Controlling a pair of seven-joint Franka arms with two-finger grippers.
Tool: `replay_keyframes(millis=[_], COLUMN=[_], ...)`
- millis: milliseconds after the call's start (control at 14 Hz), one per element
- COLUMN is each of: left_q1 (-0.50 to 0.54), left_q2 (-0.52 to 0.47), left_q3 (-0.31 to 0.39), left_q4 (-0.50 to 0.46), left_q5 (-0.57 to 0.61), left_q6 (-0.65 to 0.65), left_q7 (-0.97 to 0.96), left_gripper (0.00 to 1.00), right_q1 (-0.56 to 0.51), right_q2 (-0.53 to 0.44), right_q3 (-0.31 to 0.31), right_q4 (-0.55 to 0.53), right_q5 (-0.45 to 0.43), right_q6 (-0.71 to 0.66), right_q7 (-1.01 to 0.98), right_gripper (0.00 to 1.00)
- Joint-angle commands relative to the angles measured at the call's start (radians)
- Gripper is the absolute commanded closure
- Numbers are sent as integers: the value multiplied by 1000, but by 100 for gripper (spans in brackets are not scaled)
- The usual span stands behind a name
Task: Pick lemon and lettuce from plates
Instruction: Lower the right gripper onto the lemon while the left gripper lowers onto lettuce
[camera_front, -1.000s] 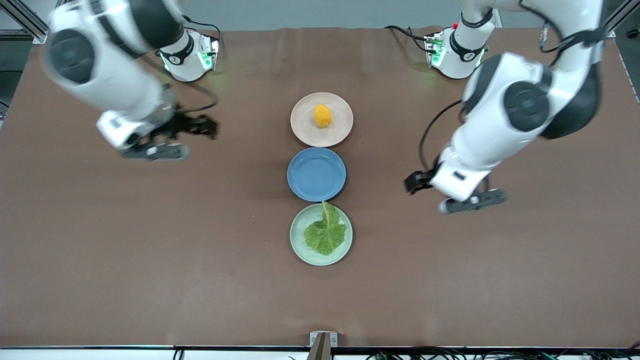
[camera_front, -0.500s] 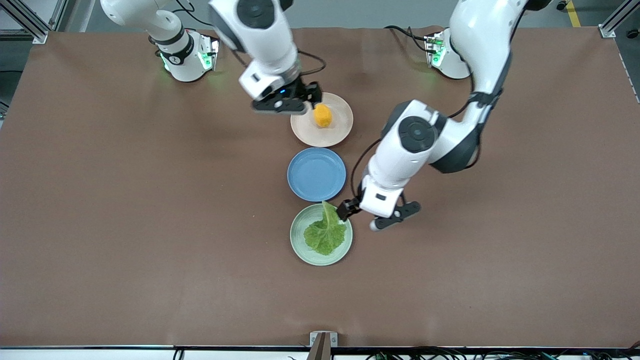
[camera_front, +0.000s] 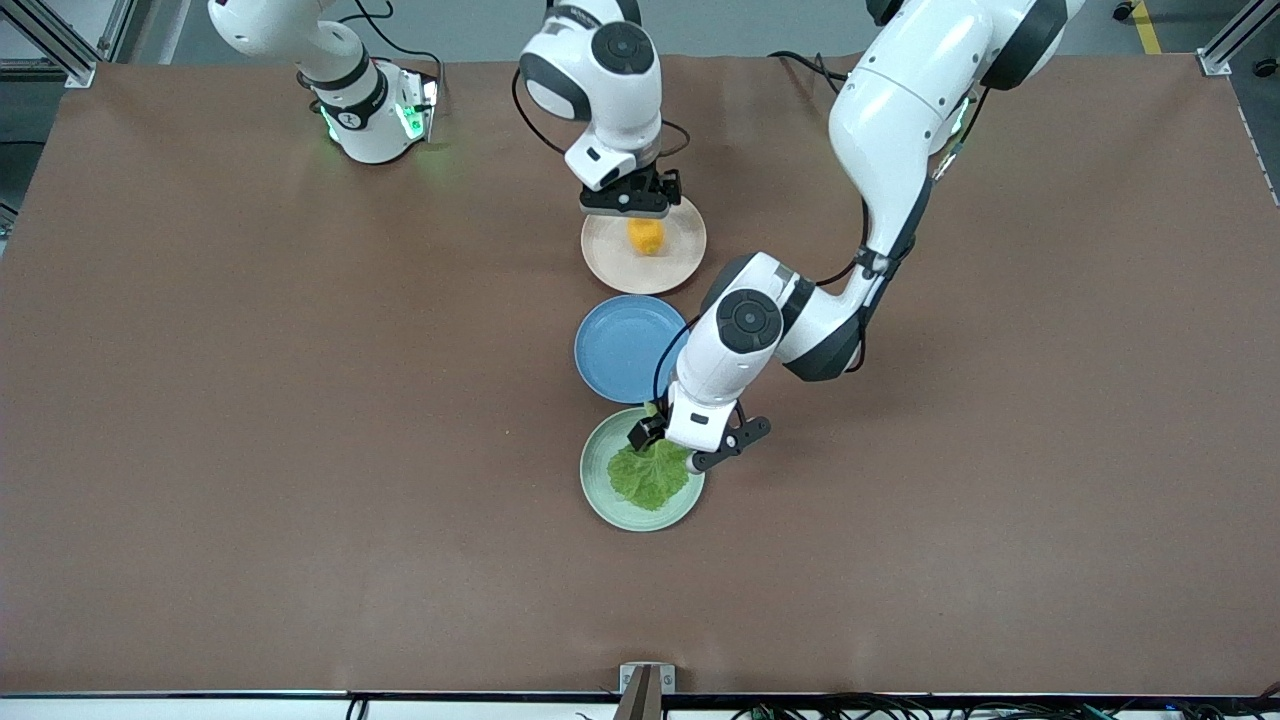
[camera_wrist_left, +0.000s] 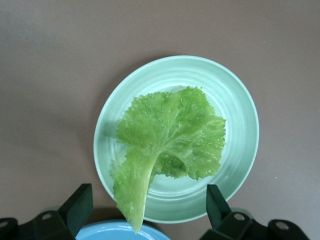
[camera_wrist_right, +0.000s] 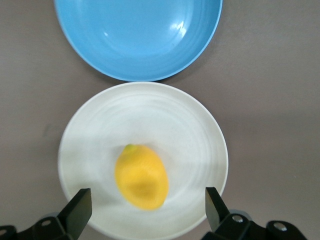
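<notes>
Crinkled lettuce (camera_wrist_left: 167, 132) and oval lemon (camera_wrist_right: 141, 176) lie under empty, spread left gripper (camera_wrist_left: 146, 210) and right gripper (camera_wrist_right: 146, 210).

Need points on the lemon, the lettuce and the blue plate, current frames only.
lemon (camera_wrist_right: 141, 176), right wrist view, middle of the fruit's yellow skin.
lettuce (camera_wrist_left: 167, 132), left wrist view, middle of the crinkled leaf blade.
blue plate (camera_front: 622, 350), front view, bare floor of the plate.

Blue plate (camera_front: 625, 350) on brown table (camera_front: 250, 420)
</notes>
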Motion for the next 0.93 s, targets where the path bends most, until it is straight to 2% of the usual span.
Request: replay_keyframes(millis=[0,500,857], left_q1=[-28,-34,-35], left_q2=[58,93,99], left_q3=[13,15,15], left_q4=[34,26,25], left_q5=[-18,-6,12], left_q6=[54,61,61], left_q7=[-13,-10,-8], left_gripper=[0,0,3], right_q1=[13,58,65], right_q2=[89,203,218], right_q3=[-14,-20,-20], right_q4=[12,24,35], right_q5=[-43,-51,-61], right_q6=[77,194,188], right_q7=[37,89,93], right_gripper=[0,0,0])
